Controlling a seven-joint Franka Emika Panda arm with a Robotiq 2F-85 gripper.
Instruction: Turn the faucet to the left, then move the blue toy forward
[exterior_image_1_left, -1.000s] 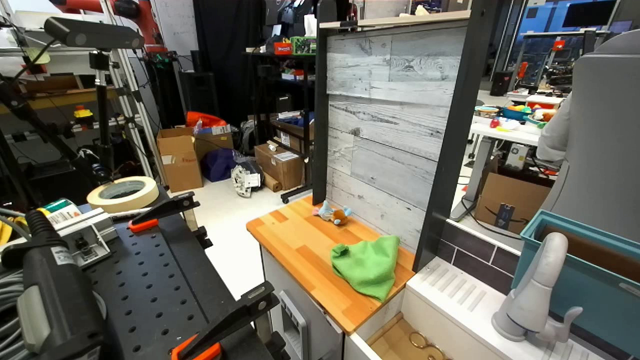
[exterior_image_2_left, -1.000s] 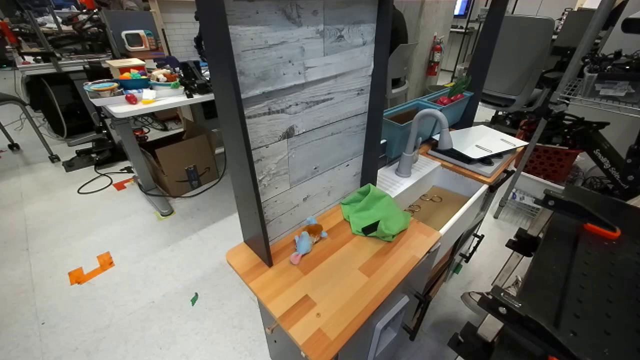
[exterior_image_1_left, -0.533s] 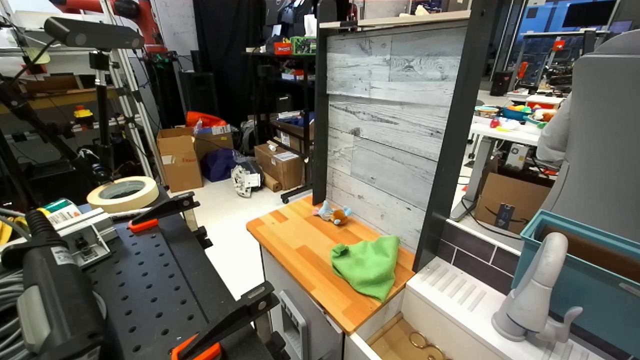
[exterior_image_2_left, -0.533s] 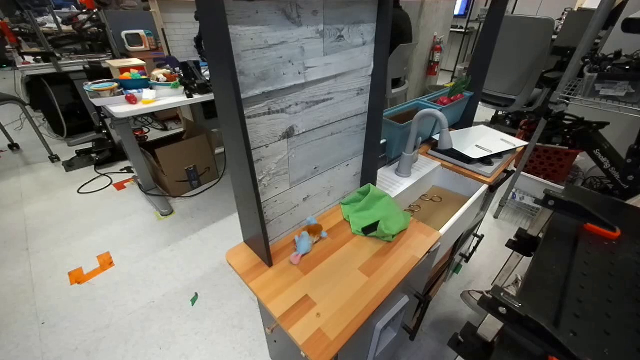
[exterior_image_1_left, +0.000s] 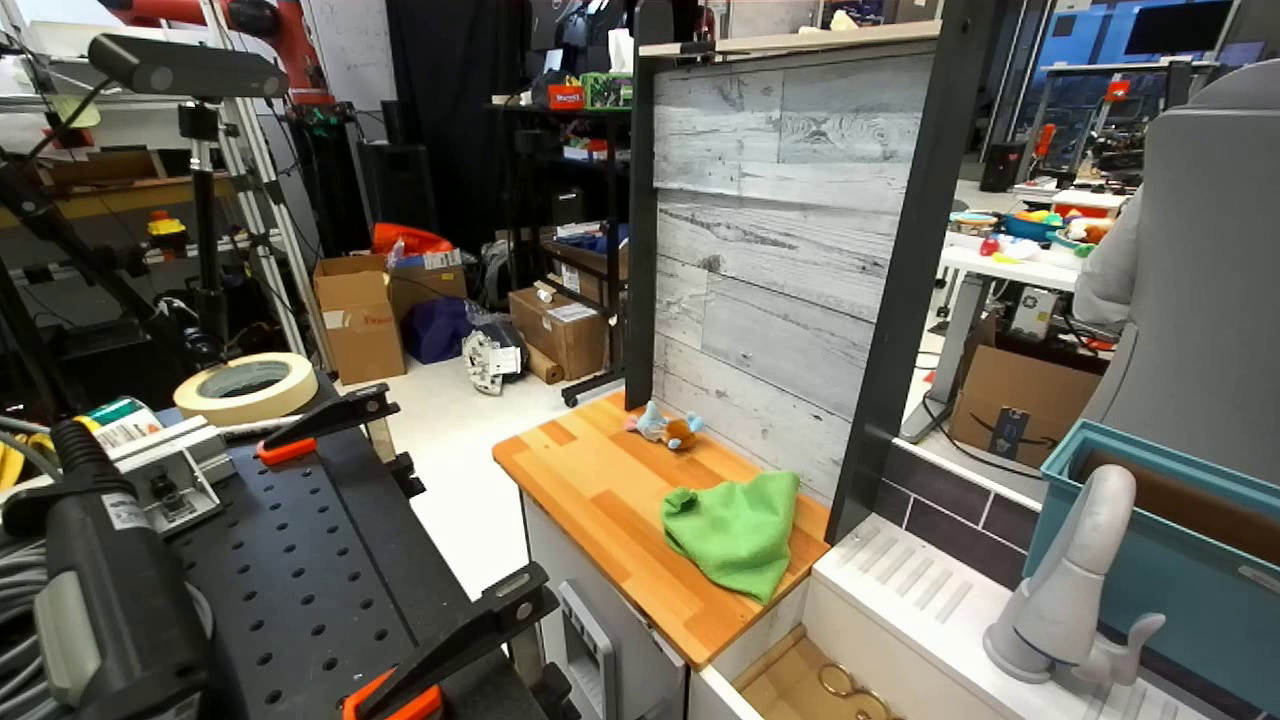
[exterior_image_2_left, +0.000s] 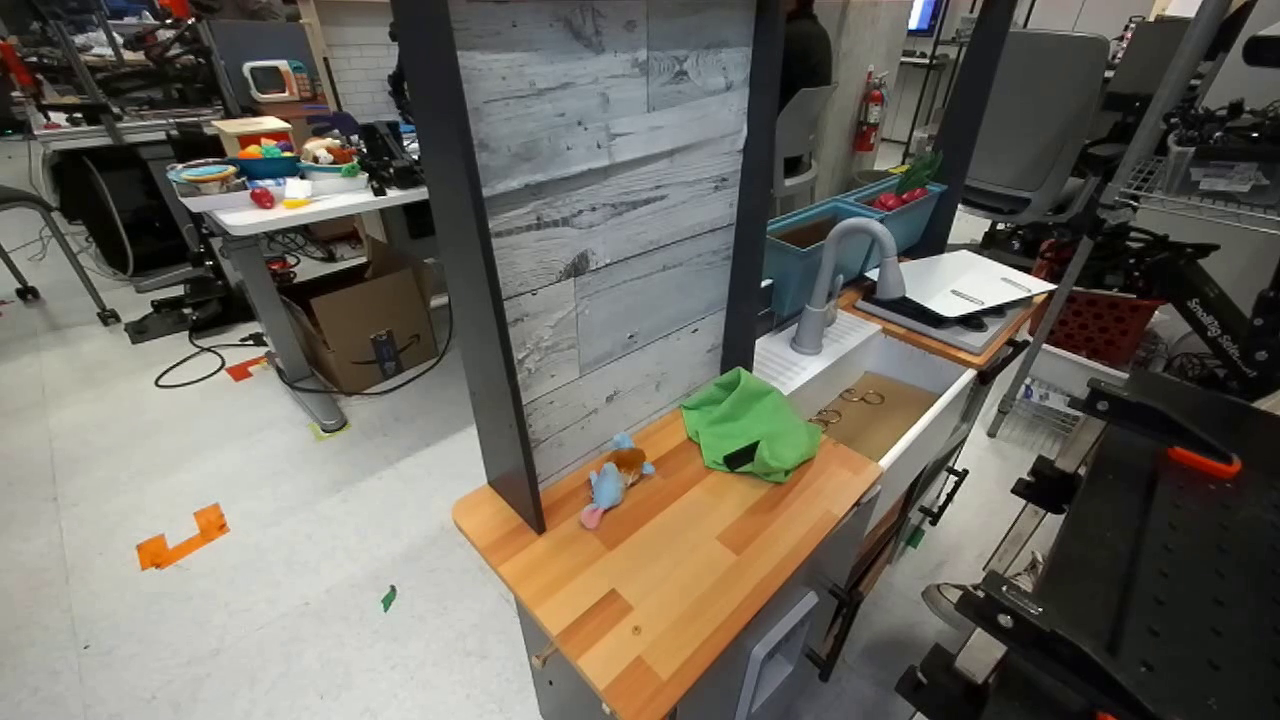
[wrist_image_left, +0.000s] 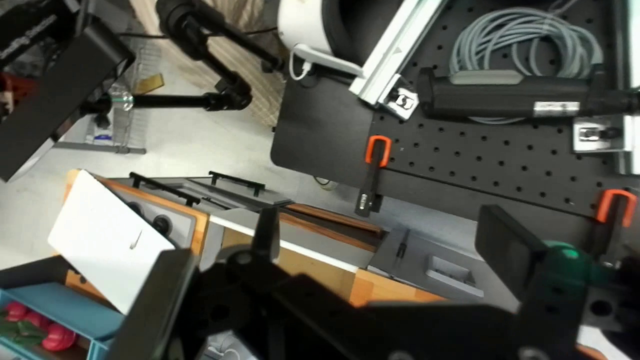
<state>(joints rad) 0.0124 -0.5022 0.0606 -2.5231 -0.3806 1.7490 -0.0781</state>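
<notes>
Only a strip of the wooden countertop (wrist_image_left: 382, 288) shows on my wrist view, and an exterior view crops the white sink (exterior_image_1_left: 880, 640). The teal planter (wrist_image_left: 65, 307), also cut off, holds red shapes (wrist_image_left: 59, 337) with green leaves (wrist_image_left: 25, 327). The pale grey, arched faucet (exterior_image_2_left: 825, 275) stands on the sink's ledge (exterior_image_2_left: 785, 368). My gripper (wrist_image_left: 370, 245) is released, jaws wide apart. The blue toy (exterior_image_2_left: 606, 487), with brown and pink parts I can't fully make out, lies on the countertop. Gold rings (exterior_image_2_left: 862, 397) lie in the sink.

A blurred claw (wrist_image_left: 332, 240) partly hides the tabletop (wrist_image_left: 387, 288) in the wrist view; in an exterior view, frame edges crop the sink (exterior_image_1_left: 910, 650) and teal planter (exterior_image_1_left: 1190, 570).
</notes>
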